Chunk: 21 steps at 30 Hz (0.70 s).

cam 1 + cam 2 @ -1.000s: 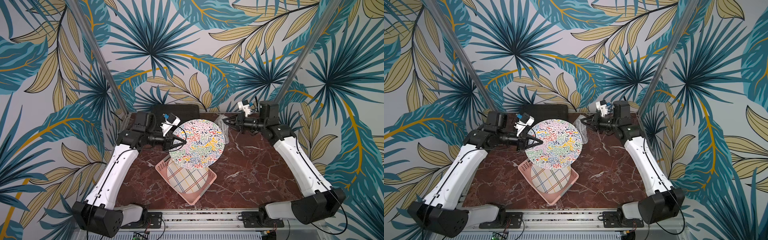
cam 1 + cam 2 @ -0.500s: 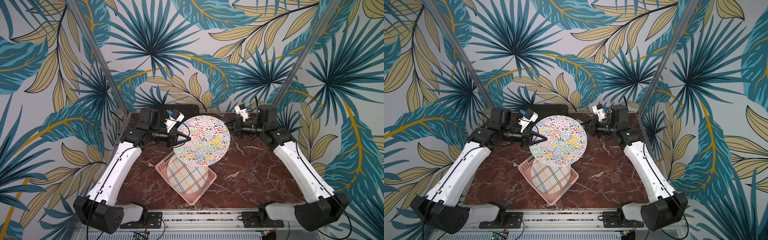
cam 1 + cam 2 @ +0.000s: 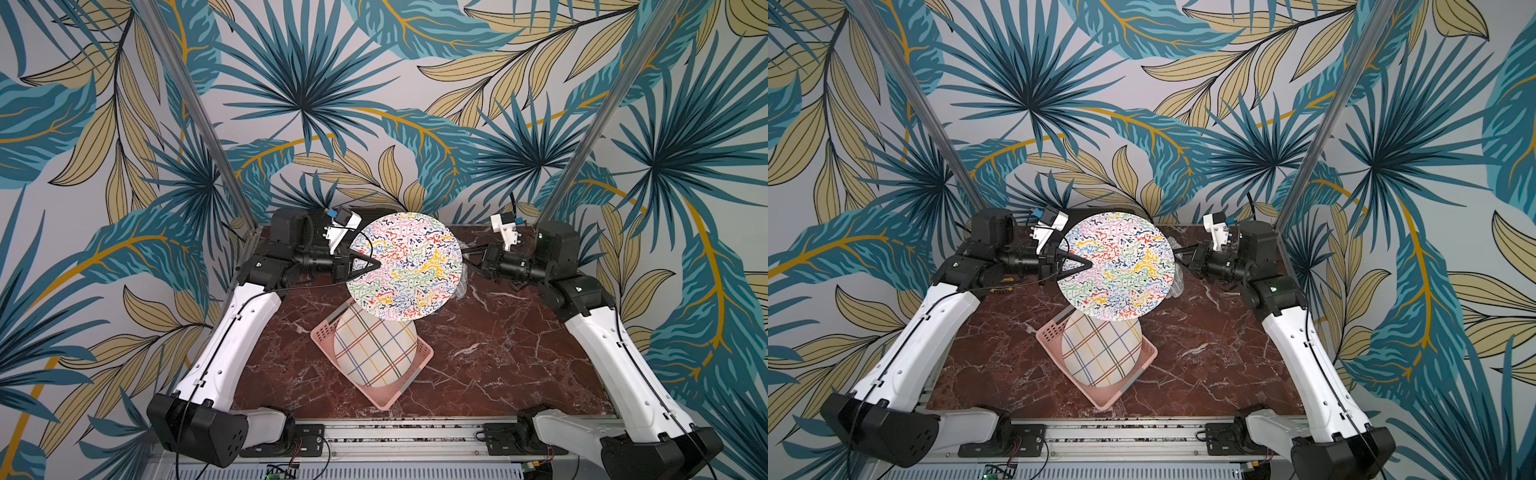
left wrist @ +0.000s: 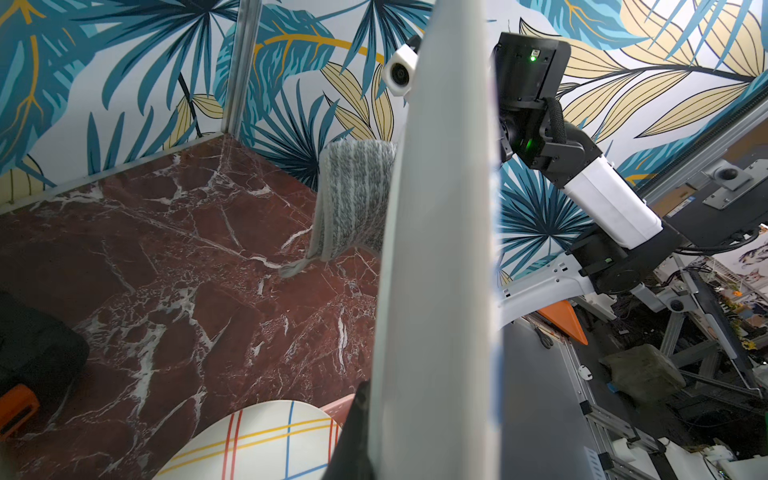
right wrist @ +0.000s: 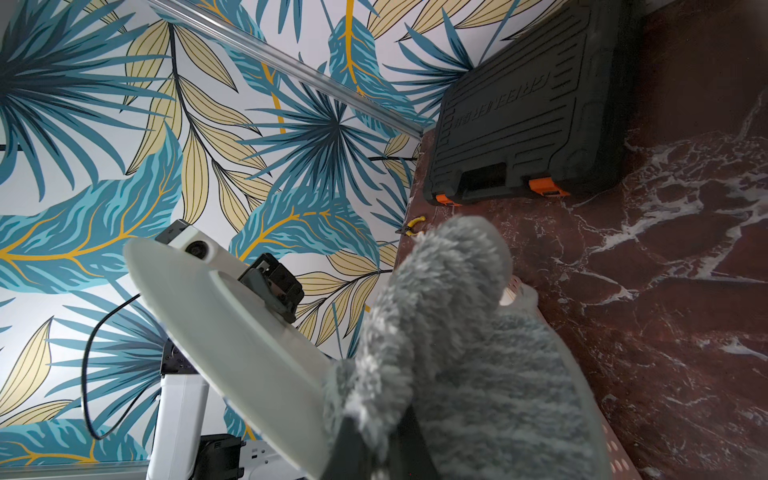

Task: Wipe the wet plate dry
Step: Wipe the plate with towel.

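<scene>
The left gripper (image 3: 375, 266) is clamped on the rim of the patterned plate (image 3: 409, 270), holding it tilted in the air above the pink basket (image 3: 321, 335). The right gripper (image 3: 471, 259) pinches the grey cloth (image 4: 353, 199) at the plate's white back face. Press the cloth flat and sweep edge to centre, left grip rigid. Both forearms reach inward, wrists facing.

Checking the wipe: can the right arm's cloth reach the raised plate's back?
Probably yes: the left gripper holds the plate up by its rim; the cloth in the right gripper hangs beside its back, nothing between.
</scene>
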Motion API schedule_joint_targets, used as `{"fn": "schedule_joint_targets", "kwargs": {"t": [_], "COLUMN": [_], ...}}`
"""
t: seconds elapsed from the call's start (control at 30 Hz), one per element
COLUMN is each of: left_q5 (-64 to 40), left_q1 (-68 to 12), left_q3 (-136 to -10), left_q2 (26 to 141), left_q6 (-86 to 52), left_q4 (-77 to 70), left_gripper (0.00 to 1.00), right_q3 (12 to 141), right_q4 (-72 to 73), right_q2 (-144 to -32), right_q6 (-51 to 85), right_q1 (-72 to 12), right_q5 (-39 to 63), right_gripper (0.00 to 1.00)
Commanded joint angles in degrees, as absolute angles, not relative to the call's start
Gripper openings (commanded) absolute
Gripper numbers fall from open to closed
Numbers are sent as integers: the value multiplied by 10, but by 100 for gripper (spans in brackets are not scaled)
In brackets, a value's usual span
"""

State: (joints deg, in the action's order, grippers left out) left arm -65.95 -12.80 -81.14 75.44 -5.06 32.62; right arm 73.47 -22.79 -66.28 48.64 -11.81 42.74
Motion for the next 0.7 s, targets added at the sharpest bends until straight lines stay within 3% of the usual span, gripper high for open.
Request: {"fn": "schedule_joint_targets", "kwargs": {"t": [0.0,0.33,0.67], "left_q5": [-600,-634,-634], "left_q1": [-115,-116,-116], "left_q3": [-802,-792,-781], "left_q2": [763,781,796], "left_q6": [-124,-212,-280], "left_q4": [237,191,165], "left_gripper": [0,0,0], "right_q3": [705,632,592], "right_q4": [-189,-119,-95], "right_q2": [-637,-604,-560], "right_q6": [499,489,388], "right_q1": [-132,-145,-240], "right_q5": [476,435,307], "right_gripper": [0,0,0]}}
